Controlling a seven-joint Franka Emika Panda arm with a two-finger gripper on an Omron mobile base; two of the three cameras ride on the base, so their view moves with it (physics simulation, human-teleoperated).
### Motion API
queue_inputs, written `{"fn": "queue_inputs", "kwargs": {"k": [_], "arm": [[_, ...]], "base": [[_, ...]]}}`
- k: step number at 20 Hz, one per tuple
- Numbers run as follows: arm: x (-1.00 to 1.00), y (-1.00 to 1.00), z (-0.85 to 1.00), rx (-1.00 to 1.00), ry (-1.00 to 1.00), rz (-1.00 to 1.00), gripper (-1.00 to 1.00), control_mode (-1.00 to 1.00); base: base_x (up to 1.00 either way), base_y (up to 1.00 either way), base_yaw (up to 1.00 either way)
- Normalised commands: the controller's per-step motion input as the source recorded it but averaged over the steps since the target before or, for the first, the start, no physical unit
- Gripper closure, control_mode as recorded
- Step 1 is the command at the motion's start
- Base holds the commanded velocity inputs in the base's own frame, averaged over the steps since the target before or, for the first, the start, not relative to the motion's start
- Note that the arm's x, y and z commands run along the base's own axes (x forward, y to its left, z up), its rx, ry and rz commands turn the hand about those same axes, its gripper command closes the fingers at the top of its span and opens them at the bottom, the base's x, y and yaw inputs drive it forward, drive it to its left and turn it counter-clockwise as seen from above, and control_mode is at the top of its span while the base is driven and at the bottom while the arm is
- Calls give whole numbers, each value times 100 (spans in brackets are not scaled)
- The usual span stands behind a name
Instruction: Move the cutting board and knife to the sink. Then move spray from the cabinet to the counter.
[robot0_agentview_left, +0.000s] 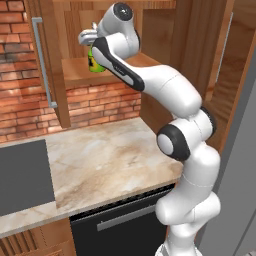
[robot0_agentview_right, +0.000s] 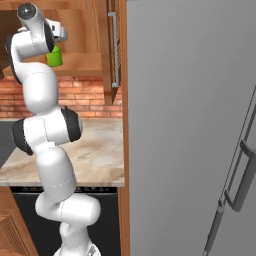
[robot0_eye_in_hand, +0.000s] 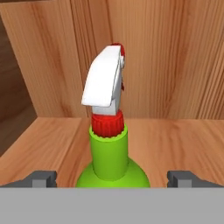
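spray (robot0_eye_in_hand: 109, 157) on cabinet (robot0_eye_in_hand: 175, 140) shelf, between fingers (robot0_eye_in_hand: 41, 178)

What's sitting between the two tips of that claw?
The spray bottle's green neck stands between the open claw tips, untouched, on the cabinet shelf. The hand view shows it.

Spray (robot0_eye_in_hand: 109, 157) between fingers (robot0_eye_in_hand: 41, 178), untouched.

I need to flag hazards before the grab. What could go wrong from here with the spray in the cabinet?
1. The open pincer straddles the spray low at its shoulder; closing on that rounded, sloping part might let the bottle slip.
2. The spray stands upright and tall on the cabinet shelf; a nudge from one fingertip could topple it.
3. The arm reaches deep inside, so lifting out carelessly might knock the white trigger nozzle against the cabinet.
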Motion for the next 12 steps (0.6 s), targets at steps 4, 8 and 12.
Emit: {"fn": "queue_inputs", "kwargs": {"k": [4, 8, 12], "arm": [[12, 0, -14, 0, 0, 0, -100, -100], [12, 0, -14, 0, 0, 0, -100, -100], [13, 0, -12, 0, 0, 0, -100, -100]], "base": [[0, 0, 0], [0, 0, 0], [0, 0, 0]]}}
